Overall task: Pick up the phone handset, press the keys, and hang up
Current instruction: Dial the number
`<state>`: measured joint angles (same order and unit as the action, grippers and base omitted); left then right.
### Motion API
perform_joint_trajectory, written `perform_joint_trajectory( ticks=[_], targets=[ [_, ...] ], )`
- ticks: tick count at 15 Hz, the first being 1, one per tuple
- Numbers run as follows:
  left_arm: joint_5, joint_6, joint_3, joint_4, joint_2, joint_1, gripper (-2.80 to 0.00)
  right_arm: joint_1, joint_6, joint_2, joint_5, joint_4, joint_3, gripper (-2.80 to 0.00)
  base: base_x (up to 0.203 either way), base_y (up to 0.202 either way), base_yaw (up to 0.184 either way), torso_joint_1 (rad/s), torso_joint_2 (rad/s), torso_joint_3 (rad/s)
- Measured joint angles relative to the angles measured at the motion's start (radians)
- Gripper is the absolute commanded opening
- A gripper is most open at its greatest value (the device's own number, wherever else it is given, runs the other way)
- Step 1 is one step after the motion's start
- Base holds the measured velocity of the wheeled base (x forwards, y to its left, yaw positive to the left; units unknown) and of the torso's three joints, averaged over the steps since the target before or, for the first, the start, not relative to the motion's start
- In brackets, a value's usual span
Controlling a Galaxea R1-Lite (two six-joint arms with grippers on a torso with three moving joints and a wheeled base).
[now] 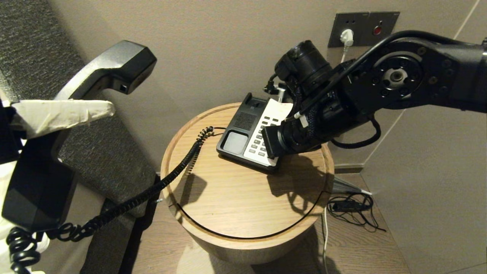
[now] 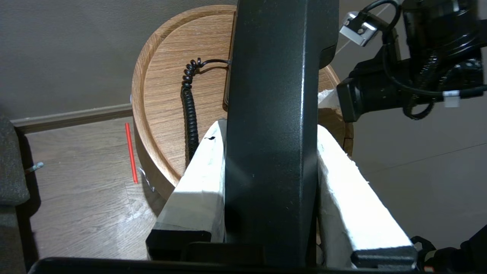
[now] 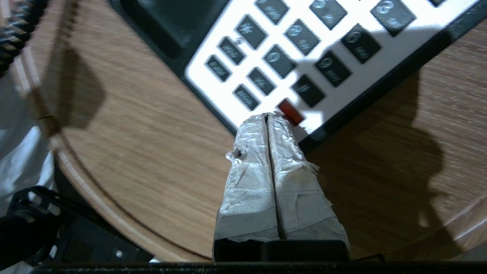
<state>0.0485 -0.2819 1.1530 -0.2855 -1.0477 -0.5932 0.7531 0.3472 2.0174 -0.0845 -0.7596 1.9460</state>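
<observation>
we've got the handset lifted high on the left side, well away from the phone base, tilted with one end up toward the wall and the other end low near the camera. our left pincer is clamped around the middle of it, white-wrapped fingers pressed against both flanks of the black bar. the coiled cord trails from the handset's lower end, climbs over the table rim and runs across the wood to the base's left edge.

over on the right, our right pincer is pressed together, the two wrapped fingers touching along their whole length with nothing between them. the tips sit at the near edge of the white keypad, right against the small red key in the bottom row. in the head view the right arm reaches across from the wall side and covers the right part of the keypad.

the base sits toward the back of the round wooden table, its empty cradle on the left.
</observation>
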Motion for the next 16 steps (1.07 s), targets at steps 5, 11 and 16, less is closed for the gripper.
perform_joint_trajectory(
  ticks=[5, 11, 16],
  targets=[
    [0.000, 0.002, 0.001, 0.000, 0.003, 0.000, -2.80, 0.003, 0.000, -0.009, -0.001, -0.009, 0.000, -2.80, 0.000, 0.000, 0.000, 0.000, 0.00, 0.000],
    [0.000, 0.002, 0.001, 0.000, 0.004, 0.000, -2.80, 0.001, -0.001, 0.002, -0.010, -0.010, -0.001, -2.80, 0.000, 0.000, 0.000, 0.000, 0.00, 0.000],
    [0.000, 0.001, 0.001, 0.000, 0.004, 0.000, -2.80, 0.000, -0.003, 0.013, -0.011, -0.013, -0.001, -2.80, 0.000, 0.000, 0.000, 0.000, 0.00, 0.000]
  ],
)
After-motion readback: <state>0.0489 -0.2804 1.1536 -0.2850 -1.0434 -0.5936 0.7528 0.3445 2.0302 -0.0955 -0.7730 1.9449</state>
